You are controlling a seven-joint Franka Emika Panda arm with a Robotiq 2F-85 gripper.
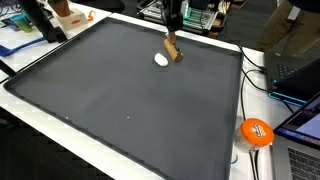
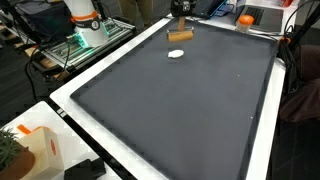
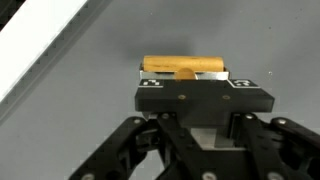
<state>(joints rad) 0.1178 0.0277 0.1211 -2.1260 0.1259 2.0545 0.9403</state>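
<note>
White pellet: is lying on the dark mat, just beside the wooden roller.
Wooden roller: I am clamping it, tilted, in my gripper, near the mat's far edge.
Progress: the grasp looks made; the release is not yet done.

A dark mat covers the desk. A white disc lies on it. A jar with an orange lid sits at the desk's edge.
</note>
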